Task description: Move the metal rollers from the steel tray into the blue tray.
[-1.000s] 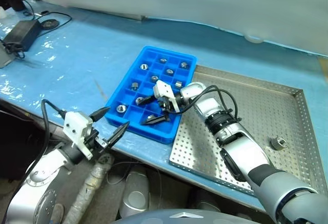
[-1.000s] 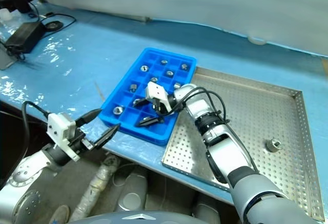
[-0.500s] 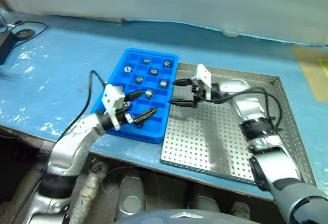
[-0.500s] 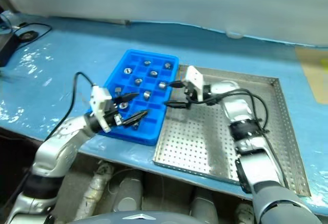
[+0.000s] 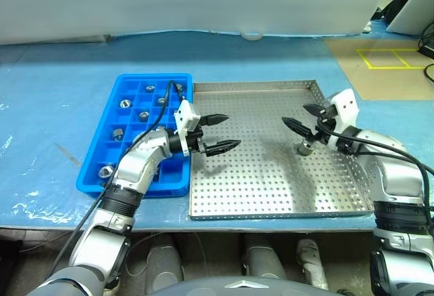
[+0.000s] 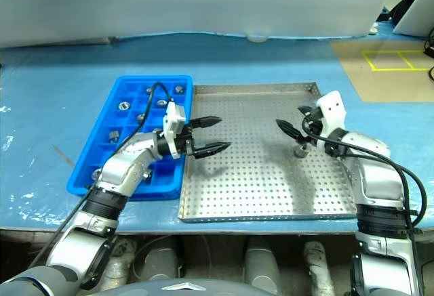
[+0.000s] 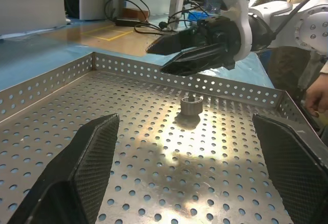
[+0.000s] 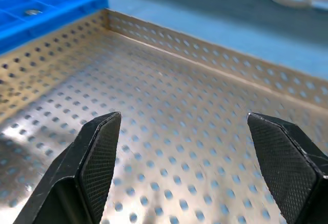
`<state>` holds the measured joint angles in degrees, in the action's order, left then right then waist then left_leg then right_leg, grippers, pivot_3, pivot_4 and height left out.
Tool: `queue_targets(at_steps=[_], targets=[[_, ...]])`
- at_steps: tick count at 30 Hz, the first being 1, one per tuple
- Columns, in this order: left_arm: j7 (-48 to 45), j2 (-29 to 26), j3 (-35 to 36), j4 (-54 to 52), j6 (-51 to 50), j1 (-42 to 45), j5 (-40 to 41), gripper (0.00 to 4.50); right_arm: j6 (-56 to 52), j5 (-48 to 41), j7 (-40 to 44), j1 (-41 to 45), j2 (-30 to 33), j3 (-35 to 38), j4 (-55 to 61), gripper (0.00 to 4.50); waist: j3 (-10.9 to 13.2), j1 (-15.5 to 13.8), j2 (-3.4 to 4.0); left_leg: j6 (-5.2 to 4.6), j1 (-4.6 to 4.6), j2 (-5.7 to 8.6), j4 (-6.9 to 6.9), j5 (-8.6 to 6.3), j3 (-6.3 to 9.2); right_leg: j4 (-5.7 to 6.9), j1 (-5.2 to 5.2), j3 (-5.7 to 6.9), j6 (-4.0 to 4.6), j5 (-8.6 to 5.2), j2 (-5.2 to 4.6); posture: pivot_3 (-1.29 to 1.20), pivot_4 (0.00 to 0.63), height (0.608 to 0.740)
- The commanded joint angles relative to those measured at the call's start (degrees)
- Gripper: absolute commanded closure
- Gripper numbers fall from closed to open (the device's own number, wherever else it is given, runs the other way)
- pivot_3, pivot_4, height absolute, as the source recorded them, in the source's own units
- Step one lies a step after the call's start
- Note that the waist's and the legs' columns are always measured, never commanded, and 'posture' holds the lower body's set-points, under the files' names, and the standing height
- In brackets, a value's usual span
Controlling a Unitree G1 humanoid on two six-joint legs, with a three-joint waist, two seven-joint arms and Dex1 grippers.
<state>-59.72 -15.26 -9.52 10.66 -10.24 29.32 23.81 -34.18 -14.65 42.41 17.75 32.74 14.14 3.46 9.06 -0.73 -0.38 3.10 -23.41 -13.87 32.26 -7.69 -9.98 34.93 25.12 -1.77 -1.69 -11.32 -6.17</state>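
One metal roller stands on the perforated floor of the steel tray, toward its right side. My right gripper hovers open just above and beside that roller, pointing left, with nothing between its fingers. My left gripper is open and empty over the steel tray's left part, pointing right toward the roller. The blue tray lies against the steel tray's left rim. Several rollers sit in its compartments. The right wrist view looks across the bare steel floor to the blue tray.
Both trays rest on a table covered in blue film, near its front edge. A white round object sits at the table's back. Yellow tape marks lie on brown ground at the far right. A person's hand shows beyond the steel tray.
The camera has swung to the right. My right gripper left the blue tray and crossed the steel tray to the lone roller. My left gripper came from the table's front over to the steel tray's left part.
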Motion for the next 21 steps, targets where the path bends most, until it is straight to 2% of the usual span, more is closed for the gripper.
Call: queue_targets(at_steps=[1, 6, 11, 19, 21], targets=[[-0.96, 0.48, 0.32, -0.63, 1.03, 0.99, -0.11, 0.11, -2.11, -2.12, -1.45, -2.68, 0.98, 2.15, 3.17, 0.36, 0.0, -0.01, 0.0, -0.04, 0.0, 0.0, 0.0, -0.02, -0.03, -0.05, -0.02, 0.0, 0.0, 0.0, -0.02, -0.31, 0.15, 0.74], [-1.11, 0.58, 0.57, -1.05, 0.45, 1.04, -0.22, 0.11, -4.95, -4.3, -1.77, -6.46, 0.43, 1.32, 3.0, 0.36, 0.0, 0.04, 0.01, -0.12, 0.0, 0.0, -0.01, -0.08, -0.09, -0.15, -0.04, 0.0, 0.0, 0.0, -0.04, -0.3, 0.15, 0.74], [-0.73, 0.58, 0.99, -2.07, -0.37, 0.53, 0.16, 0.11, -1.85, -0.18, -4.7, -7.5, 1.1, -1.13, -4.06, 0.36, -0.01, -0.05, 0.0, -0.12, 0.01, 0.01, 0.0, -0.08, -0.09, -0.17, -0.08, 0.0, 0.0, 0.0, -0.05, -0.28, 0.15, 0.74], [0.25, -0.18, 2.07, -2.62, -0.06, -0.47, -0.01, 0.11, -0.07, -1.33, -2.88, -6.16, 1.4, -2.57, -4.42, 2.86, -0.01, -0.04, 0.01, -0.12, 0.02, 0.0, -0.03, -0.08, -0.1, -0.19, -0.07, 0.01, -0.01, -0.01, -0.05, -0.24, 0.15, 0.74], [0.76, -0.48, 2.4, -3.01, 0.09, -0.83, -0.08, 0.11, 0.84, -2.25, -1.91, -4.56, 0.91, -2.97, -3.81, 2.86, -0.01, -0.03, 0.01, -0.12, 0.01, 0.0, -0.03, -0.08, -0.1, -0.19, -0.06, 0.01, -0.01, -0.01, -0.05, -0.21, 0.15, 0.74]])
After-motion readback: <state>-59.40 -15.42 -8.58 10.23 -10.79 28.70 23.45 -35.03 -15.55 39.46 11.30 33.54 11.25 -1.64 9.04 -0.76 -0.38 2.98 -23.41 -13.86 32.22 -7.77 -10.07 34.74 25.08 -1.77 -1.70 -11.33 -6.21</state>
